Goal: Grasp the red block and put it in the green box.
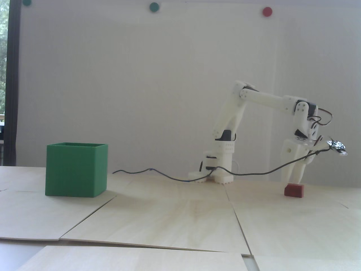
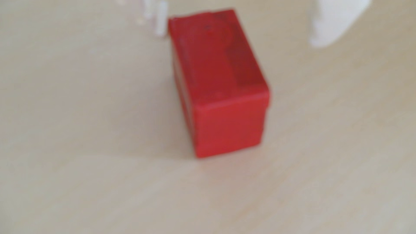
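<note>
End effector hanging spread just above the red block, green box far to the left.

In the fixed view, the green box (image 1: 76, 170) is sitting at the left of the pale wooden surface (image 1: 175, 217); the white arm (image 1: 262, 98) is reaching right, its end effector (image 1: 294, 180) pointing down over the red block (image 1: 294, 190). In the wrist view, the blurred fingers (image 2: 161, 22) are flanking the block's (image 2: 221, 85) far end, parted, one touching, not clamping.

Fixed view: the green box (image 1: 76, 170) stands on the bench (image 1: 169, 214) toward its left edge, the arm base (image 1: 218, 166) behind centre, and the red block (image 1: 294, 190) near the right edge beneath the hand (image 1: 293, 180).
</note>
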